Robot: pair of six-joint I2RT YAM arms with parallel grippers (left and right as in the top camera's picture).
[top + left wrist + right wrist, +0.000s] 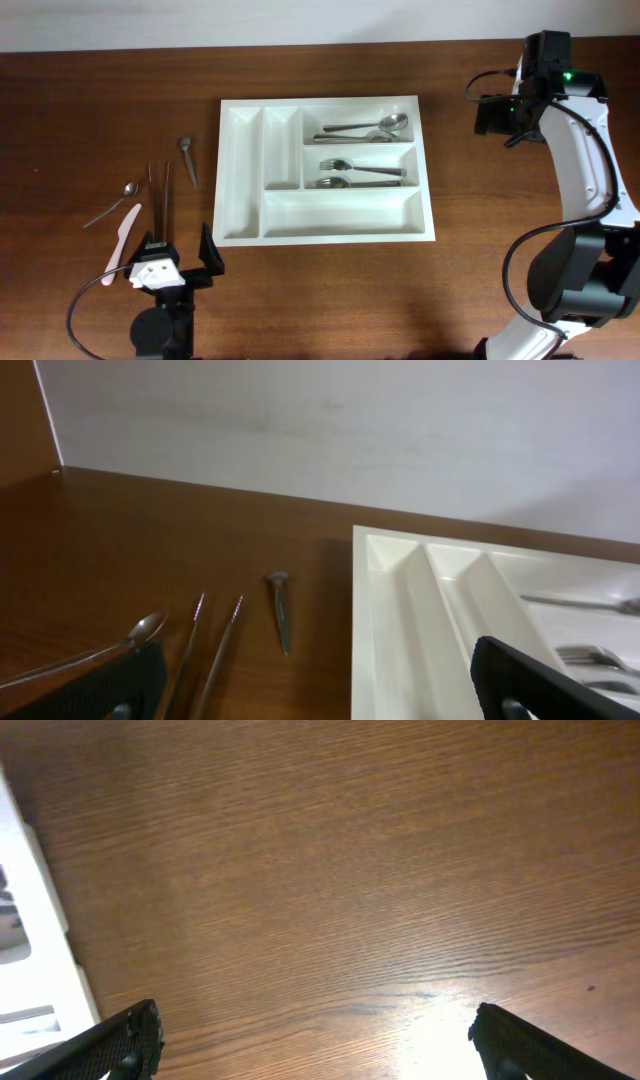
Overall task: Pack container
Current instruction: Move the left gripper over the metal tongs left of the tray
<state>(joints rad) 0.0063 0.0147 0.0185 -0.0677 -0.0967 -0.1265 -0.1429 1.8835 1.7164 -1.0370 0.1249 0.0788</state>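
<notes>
Left gripper (180, 248) spread wide, right gripper (315, 1038) spread, perhaps raised

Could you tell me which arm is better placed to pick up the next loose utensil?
Left. The left gripper hovers open beside the loose spoon and white knife, left of the container; the right gripper sits on the container's far side.

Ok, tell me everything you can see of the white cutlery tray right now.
The large white rectangular plastic cutlery tray lies flat on the brown wooden table, mid-table. It has five compartments: two narrow upright ones at its left, both empty, and three long horizontal ones. The far one holds silver metal spoons, the middle silver metal forks, the nearest is empty. Nothing else touches it.
</notes>
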